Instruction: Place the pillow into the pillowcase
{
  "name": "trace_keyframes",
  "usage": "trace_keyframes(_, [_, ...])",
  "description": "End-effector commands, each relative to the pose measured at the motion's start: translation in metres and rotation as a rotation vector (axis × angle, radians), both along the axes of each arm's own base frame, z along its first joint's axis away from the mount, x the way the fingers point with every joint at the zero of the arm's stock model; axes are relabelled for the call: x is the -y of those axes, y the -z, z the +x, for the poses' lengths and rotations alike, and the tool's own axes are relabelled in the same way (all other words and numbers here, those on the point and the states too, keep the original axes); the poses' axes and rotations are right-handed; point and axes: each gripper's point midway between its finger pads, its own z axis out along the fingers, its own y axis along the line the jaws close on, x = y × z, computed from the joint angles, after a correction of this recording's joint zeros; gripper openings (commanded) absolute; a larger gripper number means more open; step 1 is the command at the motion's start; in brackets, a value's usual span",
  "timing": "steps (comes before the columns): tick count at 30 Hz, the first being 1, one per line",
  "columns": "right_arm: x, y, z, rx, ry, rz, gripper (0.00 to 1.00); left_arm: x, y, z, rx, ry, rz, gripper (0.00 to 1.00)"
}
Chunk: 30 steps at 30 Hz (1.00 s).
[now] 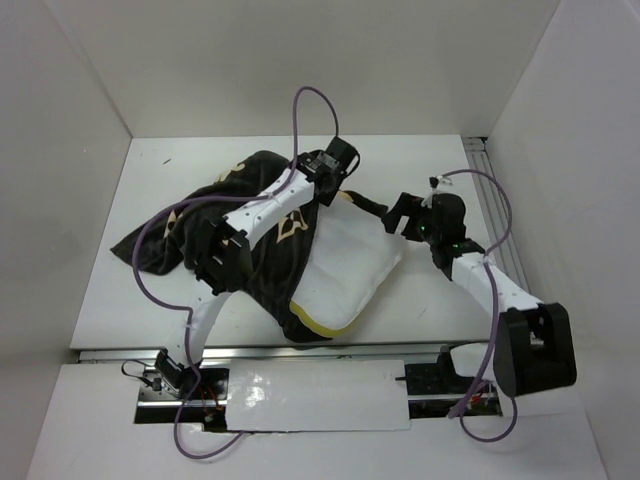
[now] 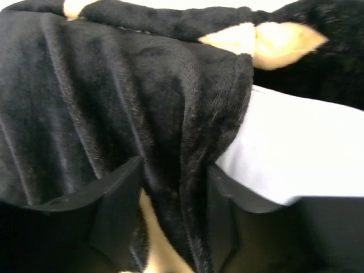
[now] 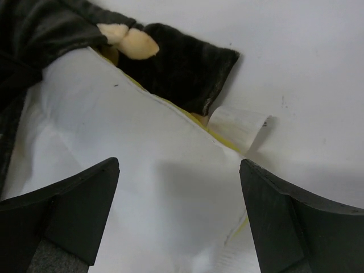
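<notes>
The white pillow with yellow piping lies mid-table, its left part tucked under the dark flowered pillowcase. My left gripper is closing on a fold of the pillowcase at its far edge, with the pillow just to its right. My right gripper is open and empty, hovering over the pillow's far right corner, beside a pillowcase flap and the white tag.
White walls enclose the table on three sides. A metal rail runs along the right edge. A purple cable loops above the left arm. The arm bases stand at the near edge.
</notes>
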Motion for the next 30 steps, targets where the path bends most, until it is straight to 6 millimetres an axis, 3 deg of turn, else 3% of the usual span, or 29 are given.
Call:
trace_keyframes(1, [-0.026, -0.033, 0.027, 0.123, -0.092, 0.011, 0.93, -0.018, -0.008, 0.006, 0.023, -0.018, 0.048, 0.57])
trace_keyframes(3, [-0.038, -0.027, 0.033, 0.125, -0.139, -0.025, 0.93, -0.023, -0.008, 0.011, 0.026, -0.027, 0.025, 0.4])
trace_keyframes(4, [-0.043, -0.029, 0.036, 0.146, -0.17, -0.047, 0.93, -0.02, -0.007, 0.01, 0.015, -0.014, 0.011, 0.32])
trace_keyframes(5, [-0.048, -0.026, 0.04, 0.17, -0.201, -0.074, 0.94, -0.016, -0.005, 0.008, 0.003, 0.001, -0.006, 0.16])
trace_keyframes(7, [-0.048, -0.012, 0.05, 0.187, -0.274, -0.191, 0.97, -0.008, -0.003, 0.014, 0.014, 0.03, -0.026, 0.0])
trace_keyframes(8, [-0.046, 0.003, 0.048, 0.15, -0.288, -0.215, 0.97, -0.001, -0.003, 0.01, 0.014, 0.052, -0.02, 0.0])
trace_keyframes(9, [-0.043, 0.0, 0.058, 0.15, -0.294, -0.224, 0.97, 0.003, -0.007, 0.013, 0.046, 0.044, -0.014, 0.0])
trace_keyframes(10, [-0.045, 0.018, 0.057, 0.092, -0.327, -0.208, 0.97, 0.006, -0.009, 0.013, 0.06, 0.055, -0.006, 0.0])
trace_keyframes(12, [-0.04, 0.026, 0.06, 0.072, -0.372, -0.179, 1.0, 0.018, -0.011, 0.013, 0.075, 0.074, -0.029, 0.0])
trace_keyframes(14, [-0.056, 0.042, 0.046, 0.032, -0.501, -0.107, 1.0, 0.022, -0.021, 0.014, 0.094, 0.072, -0.065, 0.0])
trace_keyframes(15, [-0.055, 0.045, 0.046, 0.021, -0.52, -0.098, 1.0, 0.024, -0.023, 0.016, 0.106, 0.072, -0.074, 0.0])
trace_keyframes(18, [-0.093, 0.058, 0.03, -0.02, -0.674, -0.054, 0.95, 0.032, -0.046, 0.022, 0.158, 0.065, -0.143, 0.0])
trace_keyframes(20, [-0.115, 0.072, 0.017, -0.087, -0.748, -0.026, 0.89, 0.039, -0.05, 0.025, 0.176, 0.079, -0.176, 0.0])
trace_keyframes(21, [-0.125, 0.076, 0.014, -0.101, -0.771, -0.026, 0.83, 0.042, -0.059, 0.025, 0.186, 0.088, -0.196, 0.0])
trace_keyframes(22, [-0.14, 0.074, 0.013, -0.095, -0.817, -0.039, 0.59, 0.046, -0.058, 0.023, 0.175, 0.098, -0.216, 0.0])
trace_keyframes(25, [-0.15, 0.076, 0.009, -0.138, -0.849, -0.029, 0.18, 0.05, -0.08, 0.024, 0.215, 0.112, -0.261, 0.0])
trace_keyframes(26, [-0.148, 0.077, 0.011, -0.148, -0.826, -0.034, 0.0, 0.048, -0.089, 0.022, 0.225, 0.113, -0.269, 0.0])
trace_keyframes(27, [-0.148, 0.05, 0.021, -0.068, -0.796, -0.046, 0.0, 0.055, -0.097, 0.018, 0.237, 0.133, -0.291, 0.0])
trace_keyframes(28, [-0.153, 0.04, 0.018, -0.048, -0.774, -0.054, 0.0, 0.056, -0.099, 0.015, 0.23, 0.144, -0.299, 0.0])
trace_keyframes(29, [-0.154, 0.027, 0.017, -0.009, -0.753, -0.069, 0.0, 0.055, -0.117, 0.011, 0.252, 0.152, -0.323, 0.0])
trace_keyframes(30, [-0.151, -0.013, 0.023, 0.121, -0.697, -0.109, 0.0, 0.057, -0.121, 0.004, 0.254, 0.163, -0.327, 0.0])
